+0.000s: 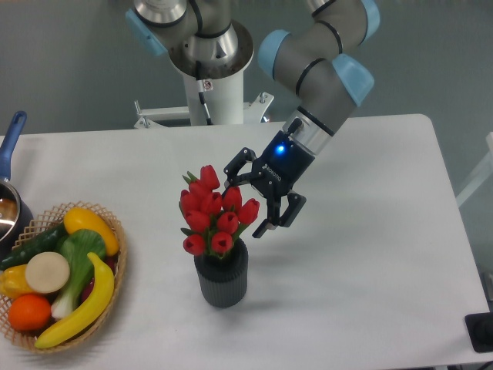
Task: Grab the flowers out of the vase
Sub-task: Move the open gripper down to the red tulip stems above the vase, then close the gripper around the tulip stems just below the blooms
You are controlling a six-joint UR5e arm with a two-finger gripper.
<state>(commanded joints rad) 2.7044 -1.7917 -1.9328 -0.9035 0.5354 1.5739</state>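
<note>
**Tool parked right next to the tulips, nothing grabbed**

So the flowers (214, 216) sit in the vase (223, 277), roughly in the middle of the white tabletop (370, 254). It's a tight bunch of red closed tulip buds with a few green leaves poking out on the left side. The vase is short, dark grey and ribbed, standing upright, and the buds pretty much cover its mouth, so the stems are hidden.

The tool (243, 199) comes in from the upper right, tilted down and to the left toward the bunch. Its two fingers are spread wide apart and there's nothing between them. One fingertip (230, 168) sits up near the top buds and the other one (262, 230) is lower, just to the right of the bunch at about the height of the lowest buds. From this one camera angle I can't tell if the fingers are actually touching any buds or only overlapping them in view. There's a blue light glowing on the tool's body.

Off at the left edge of the tabletop there's a wicker basket (115, 262) loaded with fruit and veg: a banana (81, 308), an orange (29, 311), a cucumber (35, 245) and some other bits. Just above it, a blue-handled pot (11, 150) is cut off by the frame. All of that is well apart from the vase.
</note>
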